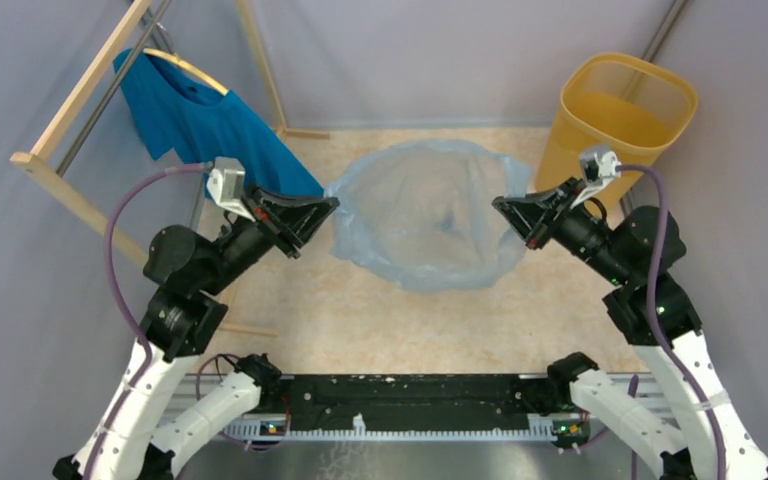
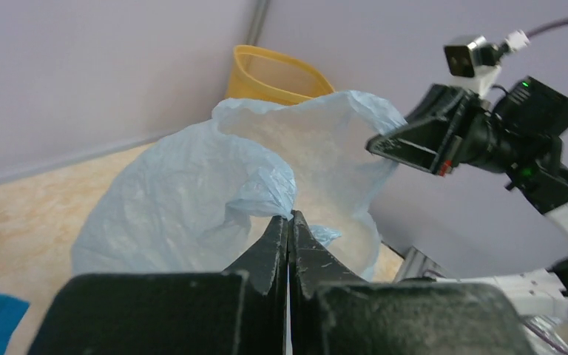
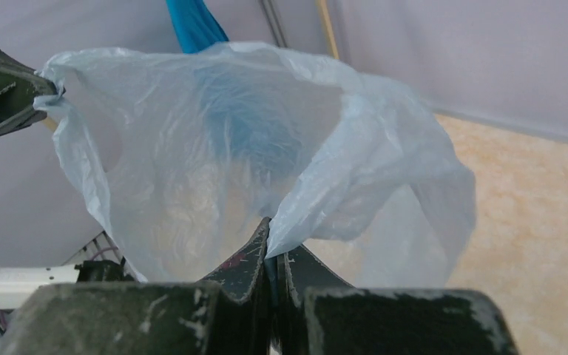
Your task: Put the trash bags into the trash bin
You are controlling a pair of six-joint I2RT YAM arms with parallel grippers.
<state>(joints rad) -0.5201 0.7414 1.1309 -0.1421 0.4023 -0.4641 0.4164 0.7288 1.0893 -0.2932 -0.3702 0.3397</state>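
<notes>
The pale grey-blue trash bag [image 1: 425,215] hangs spread open in the air between my two grippers, over the floor's middle. My left gripper [image 1: 332,205] is shut on the bag's left edge; in the left wrist view its tips [image 2: 288,218] pinch the film [image 2: 185,200]. My right gripper [image 1: 498,204] is shut on the bag's right edge; in the right wrist view its tips [image 3: 270,233] clamp a fold of the bag [image 3: 214,148]. The yellow-orange trash bin [image 1: 622,115] stands upright at the back right, behind my right arm, and shows in the left wrist view [image 2: 277,74].
A bright blue T-shirt [image 1: 200,120] hangs on a hanger from a wooden rack [image 1: 80,100] at the back left, close to my left gripper. Grey walls close in the sides and back. The arm-base rail [image 1: 410,400] lies along the near edge.
</notes>
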